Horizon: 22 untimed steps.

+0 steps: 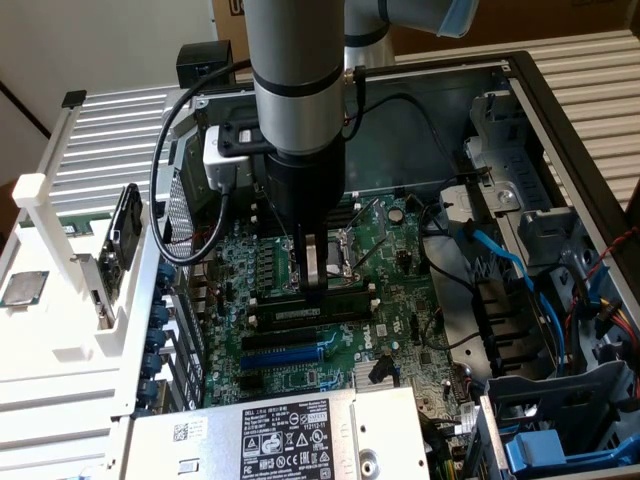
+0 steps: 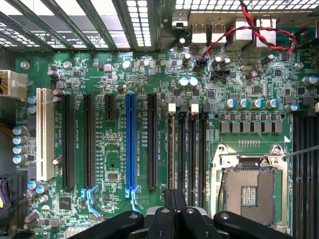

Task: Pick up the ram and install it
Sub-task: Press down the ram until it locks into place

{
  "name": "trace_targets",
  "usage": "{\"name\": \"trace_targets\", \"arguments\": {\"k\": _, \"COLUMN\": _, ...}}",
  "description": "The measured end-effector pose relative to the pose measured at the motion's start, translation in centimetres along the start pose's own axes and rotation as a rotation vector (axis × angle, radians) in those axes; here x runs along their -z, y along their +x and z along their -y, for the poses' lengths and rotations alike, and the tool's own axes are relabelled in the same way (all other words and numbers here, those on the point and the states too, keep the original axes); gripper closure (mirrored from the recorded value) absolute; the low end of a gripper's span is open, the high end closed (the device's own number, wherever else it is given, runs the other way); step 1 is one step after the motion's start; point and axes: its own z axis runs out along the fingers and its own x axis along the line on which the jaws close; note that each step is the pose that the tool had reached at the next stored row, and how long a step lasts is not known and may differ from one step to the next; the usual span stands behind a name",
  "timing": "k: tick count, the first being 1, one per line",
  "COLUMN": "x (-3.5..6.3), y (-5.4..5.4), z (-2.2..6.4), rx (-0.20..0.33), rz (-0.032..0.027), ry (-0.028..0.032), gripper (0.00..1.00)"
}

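My gripper [image 1: 315, 292] is shut, pointing straight down with its fingertips touching the row of memory slots [image 1: 300, 312] in the middle of the green motherboard [image 1: 385, 330]. A long dark stick, the ram [image 1: 348, 298], lies along the slot right under the tips and runs out towards the exterior view's right. In the wrist view the shut gripper [image 2: 174, 195] hangs over the near end of the black memory slots [image 2: 187, 149]. From that angle I cannot tell the ram from the slots.
The bare CPU socket [image 2: 249, 184] sits beside the slots. A blue expansion slot [image 1: 285, 355] and black slots lie nearer the power supply [image 1: 270, 435]. Blue and black cables [image 1: 520, 290] and drive cages [image 1: 560, 420] crowd the exterior view's right. A white rack [image 1: 60, 300] stands left of the case.
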Motion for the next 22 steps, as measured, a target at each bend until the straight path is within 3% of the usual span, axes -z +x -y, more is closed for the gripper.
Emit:
{"name": "trace_targets", "arguments": {"k": 17, "x": -0.45, "y": 0.00, "z": 0.00, "rx": 0.000, "rz": -0.0002, "ry": -0.0001, "gripper": 0.90}}
{"name": "trace_targets", "arguments": {"k": 22, "x": -0.07, "y": -0.02, "z": 0.02, "rx": 0.000, "rz": 0.0014, "ry": 0.0012, "gripper": 0.90}}
